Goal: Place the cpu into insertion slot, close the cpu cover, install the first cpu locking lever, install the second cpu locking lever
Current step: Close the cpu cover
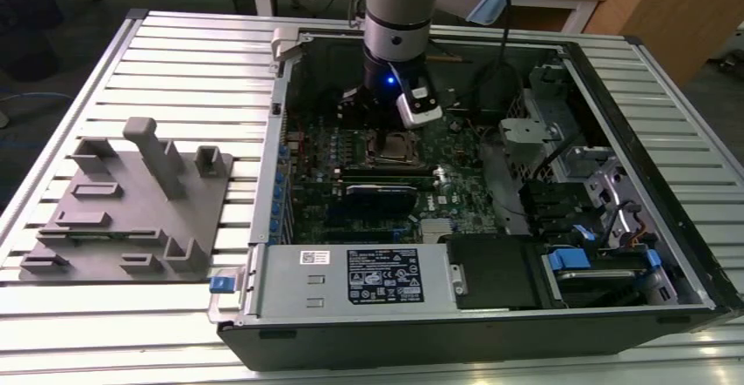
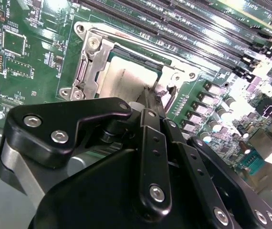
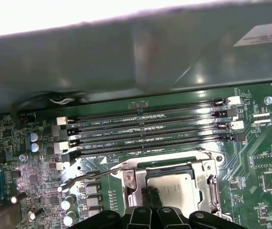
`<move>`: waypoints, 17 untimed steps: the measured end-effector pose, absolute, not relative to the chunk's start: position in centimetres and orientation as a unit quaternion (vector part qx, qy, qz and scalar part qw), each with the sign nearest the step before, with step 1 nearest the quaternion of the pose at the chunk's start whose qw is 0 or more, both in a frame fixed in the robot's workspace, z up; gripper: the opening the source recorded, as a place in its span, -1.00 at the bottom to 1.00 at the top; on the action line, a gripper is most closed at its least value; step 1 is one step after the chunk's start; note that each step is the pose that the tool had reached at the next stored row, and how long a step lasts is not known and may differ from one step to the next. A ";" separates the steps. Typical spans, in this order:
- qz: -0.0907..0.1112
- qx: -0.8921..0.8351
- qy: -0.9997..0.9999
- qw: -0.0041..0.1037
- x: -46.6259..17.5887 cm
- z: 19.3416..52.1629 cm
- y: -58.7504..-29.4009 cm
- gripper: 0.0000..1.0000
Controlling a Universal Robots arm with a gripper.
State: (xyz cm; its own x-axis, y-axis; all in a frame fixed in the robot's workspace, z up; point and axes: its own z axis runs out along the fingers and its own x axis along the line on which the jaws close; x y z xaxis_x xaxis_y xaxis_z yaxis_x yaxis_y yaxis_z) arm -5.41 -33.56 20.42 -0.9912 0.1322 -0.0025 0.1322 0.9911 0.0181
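Observation:
The cpu lies flat in the insertion slot, its dull silver top showing through the window of the cpu cover, which lies down over it. In the first wrist view the cpu sits inside the cover. My gripper is shut, its thin fingertips pressed together at the cover's edge beside a wire locking lever. That lever sticks out sideways from the socket, unlatched. In the exterior view the gripper hangs just over the socket inside the case.
Long black memory slots run beside the socket, with capacitors close by. The open computer case walls the board in; a power supply sits at its front. A grey fixture block stands on the slatted table at the exterior view's left.

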 end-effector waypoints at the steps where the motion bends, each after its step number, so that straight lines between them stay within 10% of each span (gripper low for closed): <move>1: 0.009 0.066 0.998 0.002 -5.4 20.5 -33.6 -0.80; 17: 0.006 0.055 0.998 0.002 -6.3 20.5 -33.8 -0.80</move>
